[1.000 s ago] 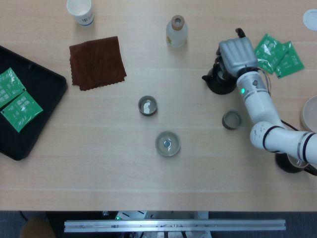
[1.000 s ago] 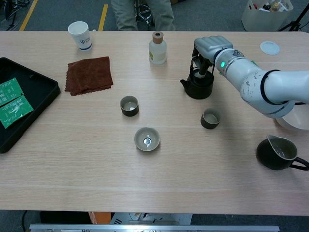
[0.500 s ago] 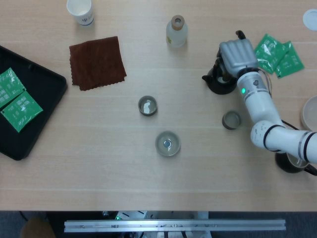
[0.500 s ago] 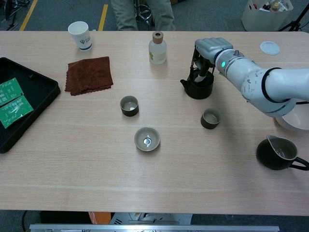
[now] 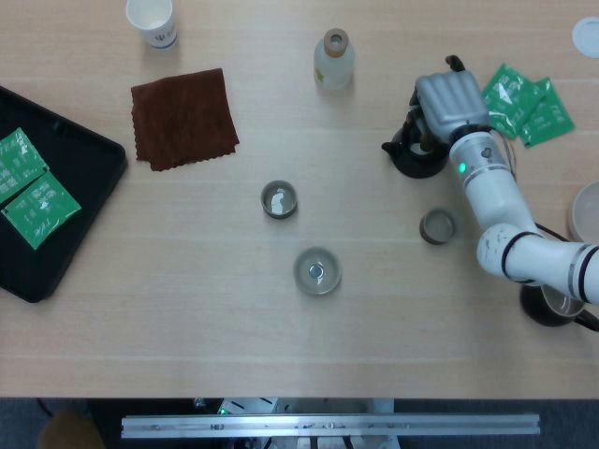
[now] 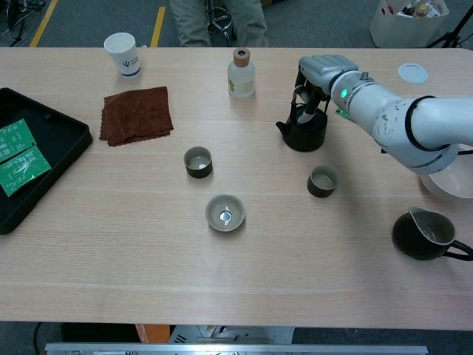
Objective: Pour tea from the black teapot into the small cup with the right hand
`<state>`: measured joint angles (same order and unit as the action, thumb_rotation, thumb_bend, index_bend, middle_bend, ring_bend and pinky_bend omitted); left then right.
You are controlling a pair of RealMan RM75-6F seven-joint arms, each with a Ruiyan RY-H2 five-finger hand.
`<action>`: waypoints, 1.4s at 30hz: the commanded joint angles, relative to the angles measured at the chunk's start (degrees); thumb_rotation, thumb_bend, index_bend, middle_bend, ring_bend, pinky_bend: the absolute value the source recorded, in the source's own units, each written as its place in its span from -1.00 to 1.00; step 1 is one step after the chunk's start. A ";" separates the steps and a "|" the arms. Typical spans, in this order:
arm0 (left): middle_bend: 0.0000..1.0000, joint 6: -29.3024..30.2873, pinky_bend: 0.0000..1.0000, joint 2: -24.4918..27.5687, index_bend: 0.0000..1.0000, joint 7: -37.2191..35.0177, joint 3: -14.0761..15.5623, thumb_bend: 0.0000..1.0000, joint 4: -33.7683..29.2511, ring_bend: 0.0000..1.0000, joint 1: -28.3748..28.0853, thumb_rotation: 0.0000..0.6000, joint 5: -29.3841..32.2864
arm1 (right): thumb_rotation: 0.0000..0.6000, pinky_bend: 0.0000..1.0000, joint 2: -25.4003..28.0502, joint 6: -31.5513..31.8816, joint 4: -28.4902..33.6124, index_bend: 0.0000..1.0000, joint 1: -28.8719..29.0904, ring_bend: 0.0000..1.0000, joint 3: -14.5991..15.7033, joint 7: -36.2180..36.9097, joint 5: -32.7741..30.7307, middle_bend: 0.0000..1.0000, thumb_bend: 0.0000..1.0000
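Head view: right hand [image 5: 450, 99] covers the top of the black teapot [image 5: 412, 159]; lid and handle hidden, only the spout side and lower body show. Chest view: fingers [image 6: 304, 95] reach down over the teapot [image 6: 303, 136], but whether they grip the handle cannot be told. Left hand appears in neither view. Black tray [image 5: 80, 201] cut off at the 9 o'clock edge. White bowl [image 5: 586, 213] cut at the 3 o'clock edge. Dark pitcher [image 5: 552, 309] partly behind the forearm in the head view. Print on the paper cup [image 6: 123, 55] too small to read.
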<state>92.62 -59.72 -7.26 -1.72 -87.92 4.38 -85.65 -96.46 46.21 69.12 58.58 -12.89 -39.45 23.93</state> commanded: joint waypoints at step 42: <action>-0.50 -0.13 -0.84 0.25 -0.50 0.83 0.15 -0.41 -0.70 -0.66 -0.23 1.00 -0.39 | -0.38 -0.82 3.07 -0.90 2.74 0.71 0.04 0.49 2.73 5.40 2.49 0.77 -0.15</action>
<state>92.49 -59.47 -6.43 -1.57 -88.61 4.14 -86.05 -93.32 45.22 71.92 58.62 -10.20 -34.09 26.31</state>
